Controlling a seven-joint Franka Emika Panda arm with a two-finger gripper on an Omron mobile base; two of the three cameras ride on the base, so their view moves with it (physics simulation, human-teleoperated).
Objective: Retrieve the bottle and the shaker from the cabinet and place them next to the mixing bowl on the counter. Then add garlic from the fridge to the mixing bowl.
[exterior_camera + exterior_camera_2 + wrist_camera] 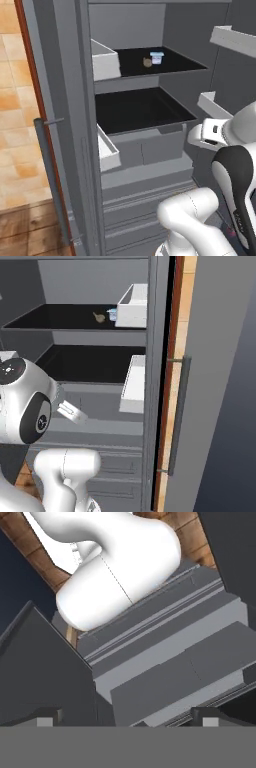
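White arm links nearest, folded low before the open fridge (150, 170). Gripper (127, 716) pointed down at the grey drawers (175, 677), two dark fingertips (47, 716) set wide apart, jaws open, nothing between them. Two grey drawers side by side under the lower shelf, with stepped grey drawer fronts below.

Two black shelves inside: lower shelf (142, 107) bare, upper shelf (175, 61) carrying two small items toward the back. One small brown lump (147, 62), likely the garlic (too small to tell for sure), just beside one small white cup with a pale blue lid (157, 57). From the right base view, cup partly hidden behind a door bin.

Two white door bins on the left door, upper bin (105, 62) and lower bin (107, 150), jutting in front of the shelf edges. Two more white bins at the right: upper right bin (232, 40), lower right bin (212, 104). Door handle, one grey bar (50, 170); tan tiled floor (15, 100) beyond.
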